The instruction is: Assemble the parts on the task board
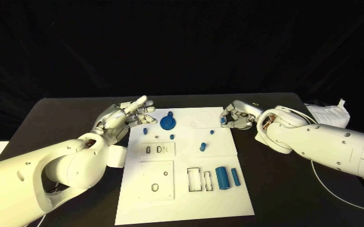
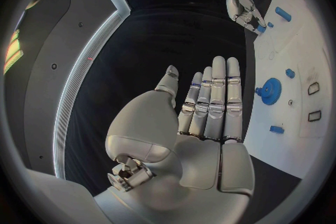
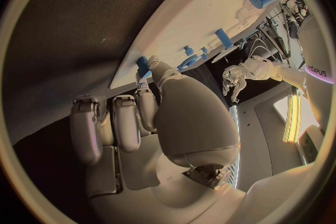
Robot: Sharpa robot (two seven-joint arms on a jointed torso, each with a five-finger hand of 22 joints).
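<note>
Nearest, on the front part of the white task board (image 1: pixel 185 200), two blue cylinders are seen lying side by side, a thick one (image 1: pixel 222 177) and a thin one (image 1: pixel 236 177), their long axes running from the near edge toward the far edge, just beside two narrow slots (image 1: pixel 201 179). Further back, a small blue peg (image 1: pixel 203 146) is laid near the board's middle, and a round blue gear-like part (image 1: pixel 168 121) sits toward the far left of the board, with a short blue piece (image 1: pixel 145 130) beside it at the left edge. At that left edge the left hand (image 1: pixel 127 115) is held with its fingers (image 2: pixel 218 98) straight and close together, the palm bare and nothing gripped; it hovers apart from the parts. At the far right edge of the board the right hand (image 1: pixel 238 116) is seen with fingers curled inward, and a small blue part (image 3: pixel 143 66) is pinched at its fingertips, over the board's far right corner.
</note>
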